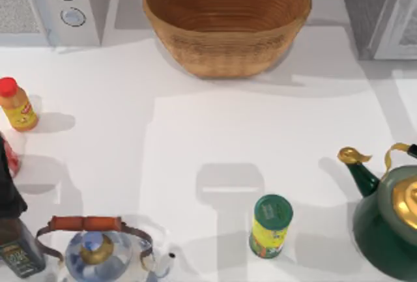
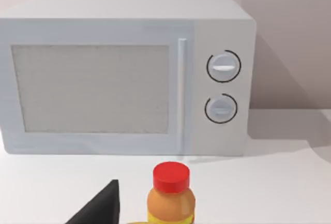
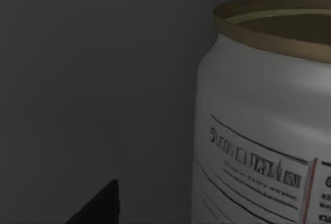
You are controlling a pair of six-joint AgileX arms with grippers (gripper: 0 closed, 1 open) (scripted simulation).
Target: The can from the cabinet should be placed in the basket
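Standing upright in dim grey surroundings, the small white cylindrical can (image 3: 264, 125) with a pale gold metal top fills much of the right wrist view, printed label lines and a thin red mark on its side. A dark fingertip of the right gripper (image 3: 98, 206) shows near the can but apart from it; whether that gripper is released or clenched cannot be told.

The large round tan-brown woven wicker basket (image 1: 195, 38) sits at the table's far middle, holding nothing. The grey speckled cabinet (image 1: 365, 2) with its white-framed door panel occupies the far right corner (partly cropped).

The left wrist view faces the white microwave (image 2: 124, 74) and an orange red-capped bottle (image 2: 170, 193); the left gripper's (image 2: 98, 208) state cannot be told either.
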